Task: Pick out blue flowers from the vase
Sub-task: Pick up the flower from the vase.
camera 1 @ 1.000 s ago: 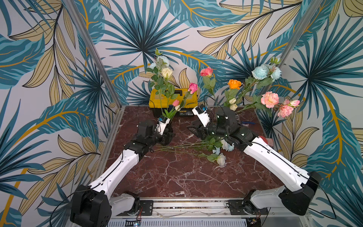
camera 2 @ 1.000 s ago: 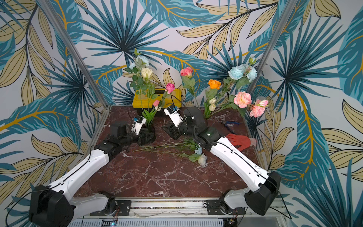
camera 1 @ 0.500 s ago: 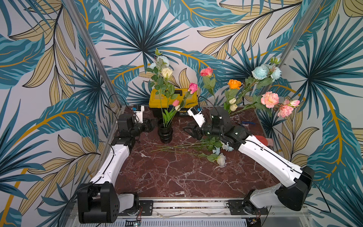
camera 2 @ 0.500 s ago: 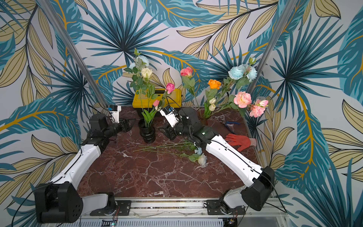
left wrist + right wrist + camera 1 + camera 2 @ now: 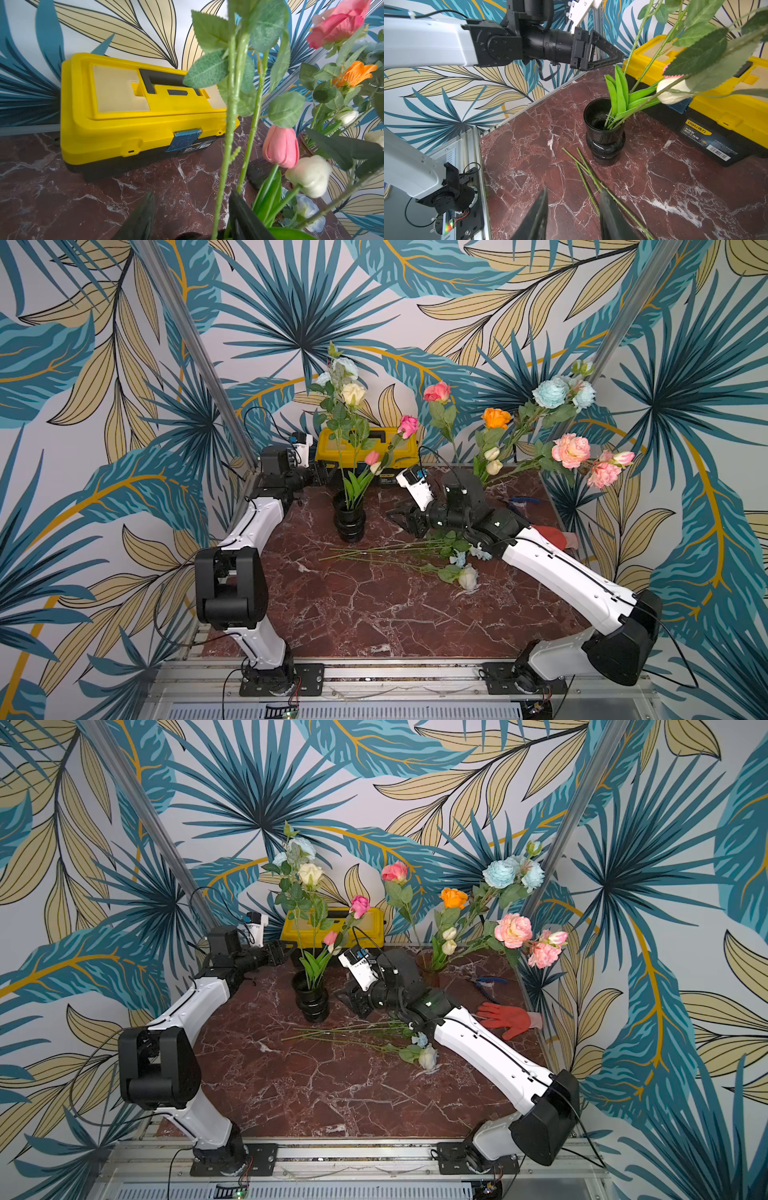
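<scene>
Blue flowers lie near right pincer

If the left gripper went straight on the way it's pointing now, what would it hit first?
Most likely the green flower stems rising from the black vase, which stand close in front of the open left gripper. The yellow toolbox lies beyond them, though exact depth is hard to judge.

Left gripper is withdrawn from the black vase to the far left, now beside the yellow toolbox. Its arm is folded back, with the elbow raised at the near left. Right gripper is shifted slightly left, closer to the vase
</scene>
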You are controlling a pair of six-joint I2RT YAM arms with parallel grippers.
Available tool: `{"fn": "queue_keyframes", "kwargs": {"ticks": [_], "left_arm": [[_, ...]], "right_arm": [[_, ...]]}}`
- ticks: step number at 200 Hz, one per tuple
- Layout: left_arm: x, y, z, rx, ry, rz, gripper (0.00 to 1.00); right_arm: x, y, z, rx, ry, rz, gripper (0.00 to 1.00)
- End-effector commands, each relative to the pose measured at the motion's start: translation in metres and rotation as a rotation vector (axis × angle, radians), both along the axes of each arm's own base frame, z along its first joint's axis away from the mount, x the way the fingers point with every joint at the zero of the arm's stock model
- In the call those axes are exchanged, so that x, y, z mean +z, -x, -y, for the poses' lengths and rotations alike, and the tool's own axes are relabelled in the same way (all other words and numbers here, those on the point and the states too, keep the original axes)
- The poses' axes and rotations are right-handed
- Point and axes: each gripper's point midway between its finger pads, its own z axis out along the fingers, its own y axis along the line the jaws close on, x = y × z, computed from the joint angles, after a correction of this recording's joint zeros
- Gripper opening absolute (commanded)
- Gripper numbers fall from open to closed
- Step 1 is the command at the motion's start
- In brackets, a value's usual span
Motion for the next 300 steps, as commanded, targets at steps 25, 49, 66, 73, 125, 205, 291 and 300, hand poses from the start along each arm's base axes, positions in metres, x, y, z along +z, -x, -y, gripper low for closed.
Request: {"fn": "queue_keyframes", "kwargs": {"ticks": [25, 49, 66, 73, 125, 205, 291, 300], "left_arm": [[0.021, -0.009, 0.009, -0.085, 0.032, 0.054, 0.56], [0.023, -0.010, 0.013, -0.110, 0.040, 0.059, 0.52], [0.025, -0.007, 0.015, -0.124, 0.044, 0.061, 0.49], [0.025, -0.005, 0.016, -0.126, 0.041, 0.062, 0.49], [0.028, 0.014, 0.023, -0.166, 0.032, 0.077, 0.48], [0.021, 0.005, 0.038, -0.214, 0.045, 0.064, 0.32], [0.024, 0.010, 0.048, -0.216, 0.034, 0.074, 0.13], [0.024, 0.010, 0.047, -0.214, 0.033, 0.074, 0.10]], "right_arm": [[-0.005, -0.001, -0.002, -0.004, -0.008, -0.009, 0.40], [-0.008, -0.002, -0.006, 0.002, -0.006, -0.013, 0.41], [-0.008, -0.003, -0.007, 0.005, -0.007, -0.018, 0.41], [-0.008, -0.003, -0.007, 0.003, -0.009, -0.018, 0.40], [-0.013, -0.004, -0.007, 0.001, -0.001, -0.025, 0.40], [-0.014, -0.004, -0.008, 0.001, -0.001, -0.029, 0.40], [-0.016, -0.004, -0.006, -0.005, 0.002, -0.027, 0.40], [-0.015, -0.004, -0.006, -0.004, 0.001, -0.024, 0.40]]}}
